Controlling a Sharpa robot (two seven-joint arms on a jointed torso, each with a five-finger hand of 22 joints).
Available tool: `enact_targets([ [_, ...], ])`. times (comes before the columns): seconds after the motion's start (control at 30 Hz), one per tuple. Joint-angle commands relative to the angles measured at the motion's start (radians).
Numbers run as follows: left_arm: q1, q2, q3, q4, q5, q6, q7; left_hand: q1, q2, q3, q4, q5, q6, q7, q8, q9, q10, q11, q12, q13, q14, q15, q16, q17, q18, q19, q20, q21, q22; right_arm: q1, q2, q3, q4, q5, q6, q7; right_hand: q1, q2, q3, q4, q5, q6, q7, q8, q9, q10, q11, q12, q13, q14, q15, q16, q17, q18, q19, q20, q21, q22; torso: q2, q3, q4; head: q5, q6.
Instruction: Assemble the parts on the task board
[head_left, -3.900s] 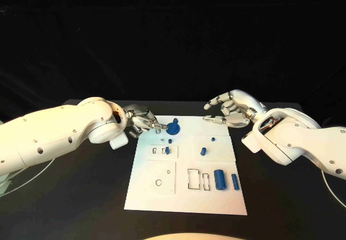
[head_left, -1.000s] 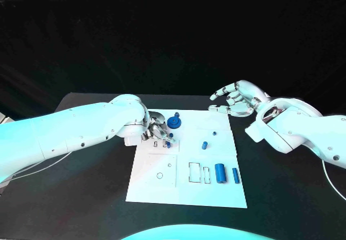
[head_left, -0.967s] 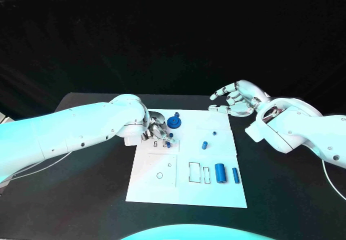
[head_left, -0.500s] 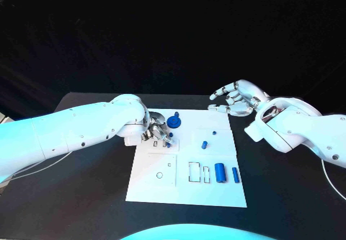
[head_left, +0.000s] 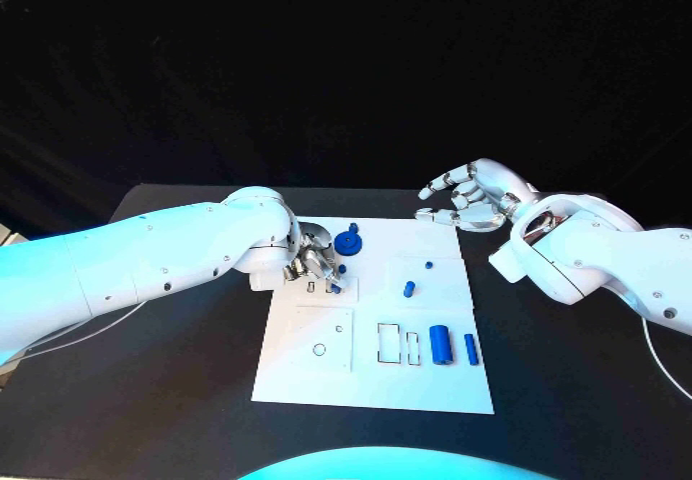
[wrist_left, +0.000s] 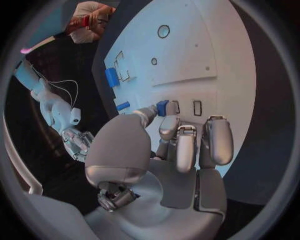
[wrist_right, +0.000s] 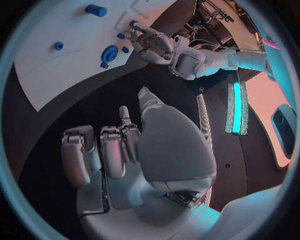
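The white task board (head_left: 375, 375) lies in the middle of the black table. My left hand (head_left: 315, 264) is over the board's left side and touches a small blue peg (head_left: 333, 286) with the thumb's tip. In the left wrist view the small blue peg (wrist_left: 162, 107) sits right beside two small rectangular slots (wrist_left: 197, 107). A blue gear (head_left: 348, 246) stands at the far left of the board. My right hand (head_left: 469, 200) hovers over the far right corner, fingers apart and holding nothing.
Two small blue pieces (head_left: 408, 289) lie mid-board. A thick blue cylinder (head_left: 440, 344) and a thin blue rod (head_left: 470, 349) lie by rectangular outlines (head_left: 389, 343) on the near right. A round hole (head_left: 317, 350) is on the near left.
My left hand has come from beside the blue gear nearer along the board to the small slots, now with its thumb against a small blue peg. The right hand has hardly moved.
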Motion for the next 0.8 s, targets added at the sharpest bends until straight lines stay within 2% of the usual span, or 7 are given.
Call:
enact_targets([
  [0.03, -0.002, 0.001, -0.001, -0.001, 0.034, -0.011, 0.007, 0.009, -0.004, 0.088, -0.041, 0.006, -0.002, -0.010, 0.016, 0.021, 0.005, -0.005, -0.006, 0.001, 0.099, -0.005, 0.005, 0.250, -0.014, 0.003, -0.007, 0.003, 0.002, 0.000, 0.001, 0.000, -0.001, -0.010, 0.016, 0.002, -0.001, 0.004, -0.003, -0.003, 0.004, 0.008, -0.001, 0.005, 0.001, 0.002, -0.006, 0.002, 0.151, 0.082, 0.000, -0.004, 0.170, -0.014, 0.105, 0.002, 0.004, 0.263, -0.001, -0.0001, -0.0003, 0.000, 0.000],
  [0.1, -0.002, 0.000, -0.001, -0.001, 0.044, -0.020, 0.011, 0.002, -0.009, 0.185, -0.086, 0.007, -0.004, -0.008, 0.033, 0.040, 0.005, -0.008, -0.011, -0.002, 0.098, -0.005, 0.004, 0.249, -0.014, 0.004, -0.008, 0.004, 0.003, 0.000, 0.001, 0.000, -0.001, -0.011, 0.018, 0.001, -0.001, 0.004, -0.002, -0.003, 0.005, 0.009, -0.001, 0.005, 0.001, 0.002, -0.006, 0.001, 0.150, 0.082, 0.000, -0.004, 0.169, -0.014, 0.105, 0.002, 0.004, 0.263, 0.000, -0.0003, -0.0002, 0.000, 0.000],
  [0.17, -0.003, -0.003, -0.001, 0.000, 0.050, -0.026, 0.015, -0.067, -0.041, 0.325, -0.142, 0.009, -0.007, -0.011, 0.067, 0.081, -0.008, -0.007, -0.041, -0.038, 0.097, -0.003, 0.002, 0.246, -0.013, 0.003, -0.009, 0.003, 0.003, 0.000, 0.000, 0.000, -0.001, -0.011, 0.020, -0.001, -0.001, 0.004, -0.002, -0.003, 0.005, 0.009, -0.001, 0.005, 0.001, 0.002, -0.006, 0.001, 0.150, 0.082, 0.000, -0.004, 0.169, -0.014, 0.105, 0.002, 0.004, 0.263, 0.000, -0.0003, -0.0002, 0.000, 0.000],
  [0.23, -0.003, -0.006, -0.001, 0.002, 0.055, -0.030, 0.019, -0.111, -0.049, 0.380, -0.173, 0.012, -0.008, -0.014, 0.084, 0.103, -0.008, -0.009, -0.052, -0.052, 0.097, -0.009, 0.002, 0.246, -0.014, 0.002, -0.009, 0.002, 0.001, 0.000, 0.000, 0.000, 0.000, -0.011, 0.021, -0.003, -0.001, 0.005, -0.002, -0.003, 0.006, 0.009, -0.001, 0.005, 0.001, 0.002, -0.007, 0.001, 0.150, 0.082, 0.000, -0.004, 0.168, -0.014, 0.105, 0.002, 0.004, 0.263, 0.000, -0.0005, 0.0008, 0.000, 0.003],
  [0.57, -0.003, -0.045, 0.000, 0.029, 0.111, -0.061, 0.026, -0.168, -0.062, 0.421, -0.206, 0.045, -0.001, -0.021, 0.106, 0.128, 0.002, -0.016, -0.057, -0.058, 0.097, -0.014, 0.000, 0.244, -0.015, 0.006, -0.013, 0.004, 0.007, 0.000, -0.004, 0.000, 0.001, -0.011, 0.028, -0.008, 0.004, 0.006, 0.000, -0.004, 0.026, 0.009, -0.002, 0.007, 0.001, 0.002, -0.007, 0.001, 0.150, 0.082, -0.001, -0.005, 0.168, -0.014, 0.105, 0.001, 0.004, 0.263, -0.001, 0.0005, 0.0011, 0.001, 0.004],
  [0.7, -0.003, -0.065, 0.001, 0.046, 0.109, -0.087, 0.029, -0.199, -0.073, 0.429, -0.224, 0.148, 0.007, -0.028, 0.121, 0.143, 0.024, -0.023, -0.045, -0.040, 0.098, -0.020, 0.002, 0.247, -0.017, 0.015, -0.019, 0.009, 0.019, 0.000, -0.007, 0.000, 0.001, -0.011, 0.028, -0.009, 0.005, 0.006, 0.000, -0.004, 0.028, 0.009, -0.002, 0.008, 0.001, 0.002, -0.008, 0.001, 0.150, 0.082, -0.001, -0.005, 0.168, -0.014, 0.105, 0.001, 0.004, 0.263, -0.001, 0.0013, 0.0013, 0.004, 0.003],
  [0.8, -0.004, -0.077, 0.001, 0.061, 0.080, -0.114, 0.036, -0.222, -0.089, 0.431, -0.239, 0.279, 0.023, -0.037, 0.140, 0.157, 0.055, -0.032, -0.017, -0.005, 0.098, -0.029, 0.001, 0.246, -0.022, 0.031, -0.027, 0.021, 0.045, -0.001, -0.007, 0.000, 0.001, -0.011, 0.029, -0.009, 0.004, 0.006, 0.000, -0.003, 0.033, 0.008, -0.002, 0.008, 0.001, 0.001, -0.008, 0.000, 0.149, 0.081, -0.002, -0.005, 0.167, -0.014, 0.105, 0.000, 0.004, 0.263, 0.000, 0.0009, 0.0011, 0.006, 0.004],
])
